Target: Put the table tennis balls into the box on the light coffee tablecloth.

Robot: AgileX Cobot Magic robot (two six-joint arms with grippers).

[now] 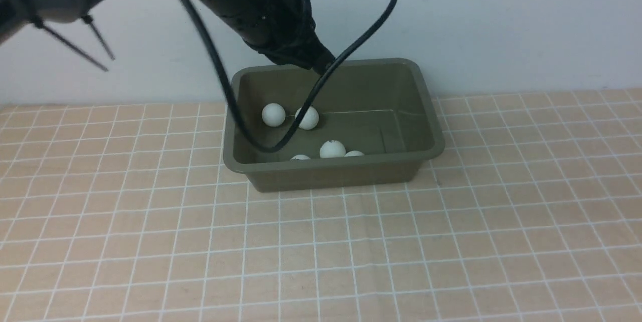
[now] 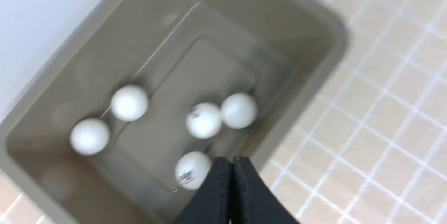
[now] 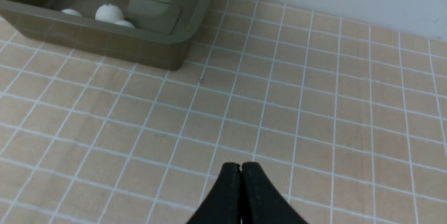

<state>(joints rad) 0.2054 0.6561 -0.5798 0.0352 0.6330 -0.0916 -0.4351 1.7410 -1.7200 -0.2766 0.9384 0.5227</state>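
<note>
The olive-green box (image 1: 331, 165) stands on the light coffee tablecloth (image 1: 351, 252) near the back wall. Several white table tennis balls lie inside it: two toward the back left (image 1: 273, 114) and three by the front wall (image 1: 332, 149). My left gripper (image 1: 321, 61) hangs over the box's front part. In the left wrist view it (image 2: 232, 161) is shut and empty above the box (image 2: 244, 25), with the balls (image 2: 129, 102) below. My right gripper (image 3: 241, 165) is shut and empty over bare cloth, to the right of the box (image 3: 104, 42). It does not show in the front view.
A black cable (image 1: 235, 111) from the left arm loops down in front of the box's left part. A pale wall (image 1: 501, 21) rises right behind the box. The gridded cloth (image 3: 314, 112) covers the whole table around the box.
</note>
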